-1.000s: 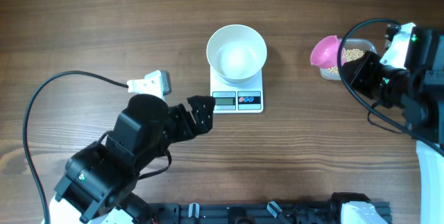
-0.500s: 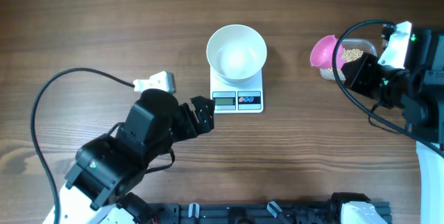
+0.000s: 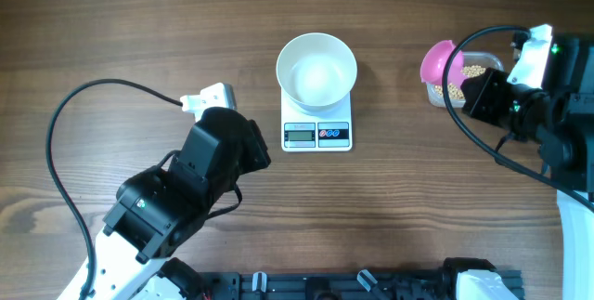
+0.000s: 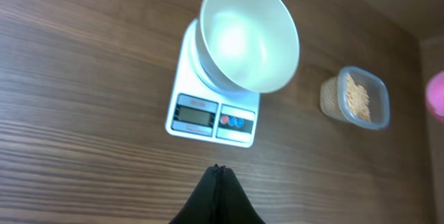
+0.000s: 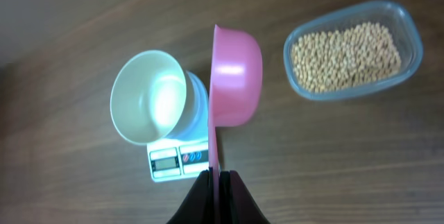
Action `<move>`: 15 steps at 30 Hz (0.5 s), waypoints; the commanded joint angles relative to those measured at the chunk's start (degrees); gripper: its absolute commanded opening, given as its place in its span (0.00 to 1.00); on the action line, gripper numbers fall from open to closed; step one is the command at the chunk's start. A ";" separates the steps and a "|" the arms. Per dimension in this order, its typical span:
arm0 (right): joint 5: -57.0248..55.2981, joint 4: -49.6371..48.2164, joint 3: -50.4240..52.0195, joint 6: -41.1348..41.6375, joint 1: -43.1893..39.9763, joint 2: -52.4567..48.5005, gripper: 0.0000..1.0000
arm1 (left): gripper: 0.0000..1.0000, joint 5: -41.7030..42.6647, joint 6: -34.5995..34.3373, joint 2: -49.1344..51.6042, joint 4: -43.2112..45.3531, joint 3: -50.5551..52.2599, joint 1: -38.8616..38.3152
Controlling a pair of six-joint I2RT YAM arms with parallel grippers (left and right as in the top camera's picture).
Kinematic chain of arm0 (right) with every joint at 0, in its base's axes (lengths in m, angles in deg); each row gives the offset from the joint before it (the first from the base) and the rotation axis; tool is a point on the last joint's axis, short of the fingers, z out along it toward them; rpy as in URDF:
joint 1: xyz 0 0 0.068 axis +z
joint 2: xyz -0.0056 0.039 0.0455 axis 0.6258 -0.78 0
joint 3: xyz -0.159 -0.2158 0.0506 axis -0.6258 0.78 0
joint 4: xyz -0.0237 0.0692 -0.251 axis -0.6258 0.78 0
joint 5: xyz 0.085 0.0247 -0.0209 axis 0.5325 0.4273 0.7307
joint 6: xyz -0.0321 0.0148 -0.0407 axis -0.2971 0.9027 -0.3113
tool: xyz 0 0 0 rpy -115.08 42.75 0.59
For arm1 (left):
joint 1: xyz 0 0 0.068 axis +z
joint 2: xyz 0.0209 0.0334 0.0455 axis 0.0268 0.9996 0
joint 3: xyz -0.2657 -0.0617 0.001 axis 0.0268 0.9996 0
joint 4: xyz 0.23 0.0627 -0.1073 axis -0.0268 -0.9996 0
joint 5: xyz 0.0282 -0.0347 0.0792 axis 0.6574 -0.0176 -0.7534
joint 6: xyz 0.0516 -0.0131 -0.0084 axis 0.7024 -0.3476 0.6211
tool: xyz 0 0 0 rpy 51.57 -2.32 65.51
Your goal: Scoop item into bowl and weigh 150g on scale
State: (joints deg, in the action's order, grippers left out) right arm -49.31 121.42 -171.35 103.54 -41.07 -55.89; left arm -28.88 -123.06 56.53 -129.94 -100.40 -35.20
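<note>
Beans (image 5: 345,56): in clear tub (image 5: 415,38), right of scale.
Bowl (image 3: 316,71): empty, sitting on scale (image 3: 317,134).
Right gripper (image 5: 216,177): closed on pink scoop (image 5: 236,75) handle, beside tub.
Left gripper (image 4: 217,173): closed, empty, near scale front.

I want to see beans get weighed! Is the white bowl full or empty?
Empty. The bowl on the scale shows only its bare white inside; the beans lie in the clear tub.

I saw a dark brown wood-grain surface (image 3: 139,21) filling the overhead view under soft, even light. Beyond its far edge, the right wrist view showed only a pale grey blur (image 5: 55,2).
</note>
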 commanded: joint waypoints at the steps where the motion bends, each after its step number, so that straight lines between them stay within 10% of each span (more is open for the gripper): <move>1: -4.11 -1.81 -0.42 -1.40 -0.22 -0.37 0.04 | 0.04 -3.82 0.70 0.00 0.35 -0.42 0.26; 15: -9.14 -8.61 -0.42 -7.82 -0.22 -0.37 0.04 | 0.04 2.64 19.76 8.33 6.95 -0.35 0.22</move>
State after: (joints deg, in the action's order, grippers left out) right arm -56.98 112.43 -171.35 100.59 -41.07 -55.89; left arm -30.96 -112.68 61.88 -126.62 -100.38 -35.20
